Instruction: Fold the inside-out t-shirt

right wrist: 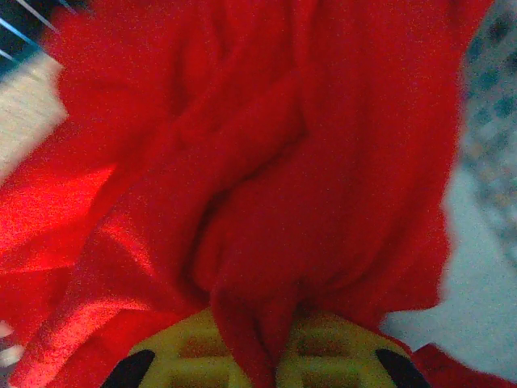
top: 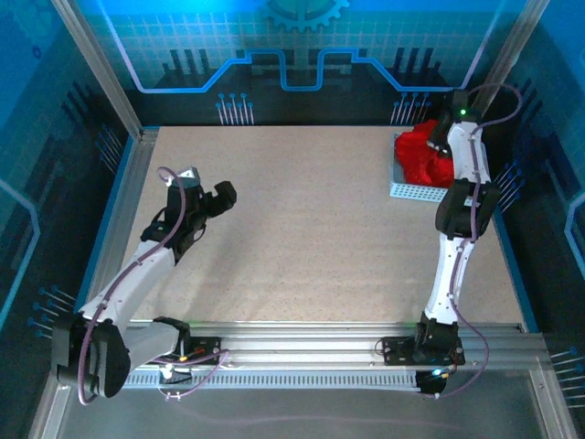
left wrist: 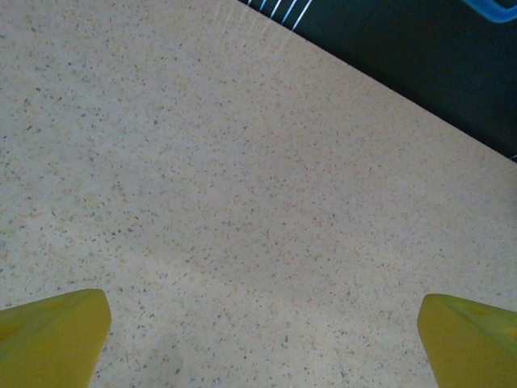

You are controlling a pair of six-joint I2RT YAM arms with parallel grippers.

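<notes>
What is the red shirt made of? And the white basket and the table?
The red shirt looks like soft, matte cloth: it bunches into deep floppy folds. The basket seems to be white plastic: a stiff wall of small holes. The table has a hard, smooth beige top with dark speckles, maybe laminate; I can't be sure.

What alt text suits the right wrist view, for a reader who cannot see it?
The right arm's yellow jaws are shut on a fold of the crumpled bright red soft cloth t-shirt, seen close up. At the right edge, blurred, is the white plastic mesh basket.
</notes>
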